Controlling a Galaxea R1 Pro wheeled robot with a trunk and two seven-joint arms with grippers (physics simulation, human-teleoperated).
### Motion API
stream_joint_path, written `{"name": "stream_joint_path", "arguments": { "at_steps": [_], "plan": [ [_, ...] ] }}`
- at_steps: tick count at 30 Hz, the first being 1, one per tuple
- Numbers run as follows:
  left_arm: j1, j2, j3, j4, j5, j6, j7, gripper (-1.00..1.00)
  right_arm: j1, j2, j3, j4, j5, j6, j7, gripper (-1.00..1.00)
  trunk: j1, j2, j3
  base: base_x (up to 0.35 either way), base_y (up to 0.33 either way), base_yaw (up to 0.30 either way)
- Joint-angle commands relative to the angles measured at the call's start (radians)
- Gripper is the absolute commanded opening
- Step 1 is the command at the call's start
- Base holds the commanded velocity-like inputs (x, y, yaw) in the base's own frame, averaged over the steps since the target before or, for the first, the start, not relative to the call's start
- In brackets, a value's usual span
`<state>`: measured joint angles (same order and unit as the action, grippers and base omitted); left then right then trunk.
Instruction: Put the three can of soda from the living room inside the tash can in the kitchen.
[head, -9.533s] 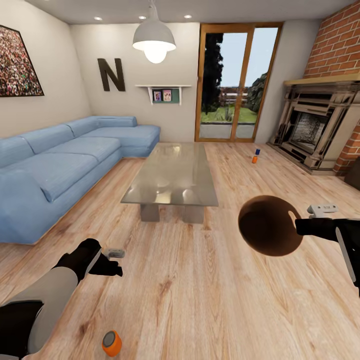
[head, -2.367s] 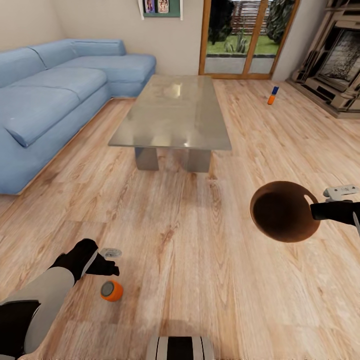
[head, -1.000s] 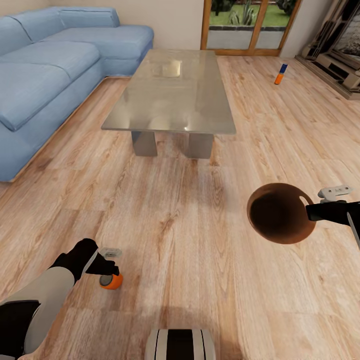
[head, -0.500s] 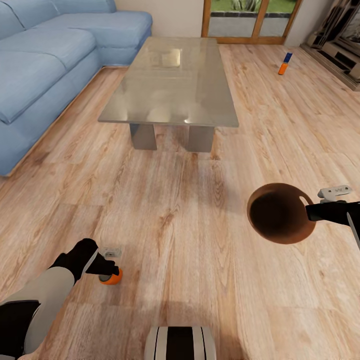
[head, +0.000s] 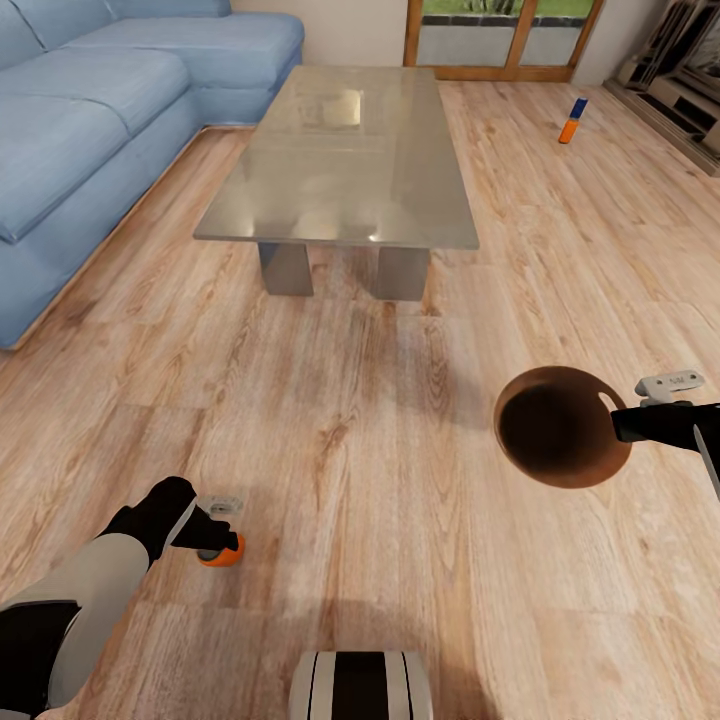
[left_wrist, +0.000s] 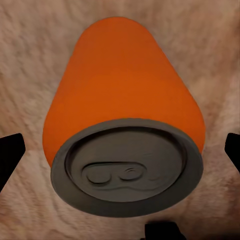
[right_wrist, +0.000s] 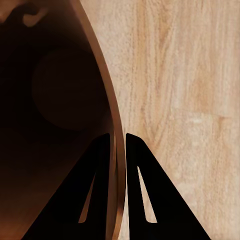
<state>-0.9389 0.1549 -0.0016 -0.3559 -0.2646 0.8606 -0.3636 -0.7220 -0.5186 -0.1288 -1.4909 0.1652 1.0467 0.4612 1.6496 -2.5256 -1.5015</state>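
An orange can of soda (head: 224, 553) stands upright on the wood floor of the living room, close in at the lower left. My left gripper (head: 212, 540) hangs right over it, open. In the left wrist view the can (left_wrist: 122, 100) sits between the fingertips (left_wrist: 11, 150), which stand clear of it on both sides. My right gripper (head: 612, 421) is shut on the rim of the tash can (head: 558, 427), held off the floor with its brown inside facing me. The right wrist view shows both fingers (right_wrist: 97, 190) pinching that rim (right_wrist: 118, 145). Far back right stand an orange can (head: 568, 131) and a dark blue can (head: 578, 106).
A glass-topped low table (head: 340, 150) stands ahead in the middle, with a light-blue sofa (head: 80, 120) along the left. The fireplace base (head: 690, 95) is at the far right, glass doors at the back. My own base (head: 360, 685) shows at the bottom edge.
The view has rolled forward and tilted down. The orange can, once well below my left gripper in the picture, now sits under it. The right gripper still holds the tash can.
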Motion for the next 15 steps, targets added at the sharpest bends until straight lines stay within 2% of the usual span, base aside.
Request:
{"name": "stream_joint_path", "arguments": {
  "at_steps": [1, 11, 15],
  "plan": [
    [0.0, 0.0, 0.0, 0.0, 0.0, 0.0, 0.0, -1.0, -0.001, 0.0, 0.0, 0.0, -0.005, 0.0, 0.004, -1.0, 0.0, 0.0, 0.0, 0.0, 0.0, 0.0],
    [0.0, 0.0, 0.0, 0.0, 0.0, 0.0, 0.0, -1.0, -0.001, 0.0, 0.0, 0.0, -0.005, 0.0, 0.004, -1.0, 0.0, 0.0, 0.0, 0.0, 0.0, 0.0],
    [0.0, 0.0, -0.001, 0.001, -0.001, 0.0, 0.0, -1.0, -0.001, 0.0, 0.0, 0.0, -0.006, 0.0, 0.004, -1.0, -0.002, 0.001, 0.016, 0.0, 0.0, 0.0]
  ]
}}
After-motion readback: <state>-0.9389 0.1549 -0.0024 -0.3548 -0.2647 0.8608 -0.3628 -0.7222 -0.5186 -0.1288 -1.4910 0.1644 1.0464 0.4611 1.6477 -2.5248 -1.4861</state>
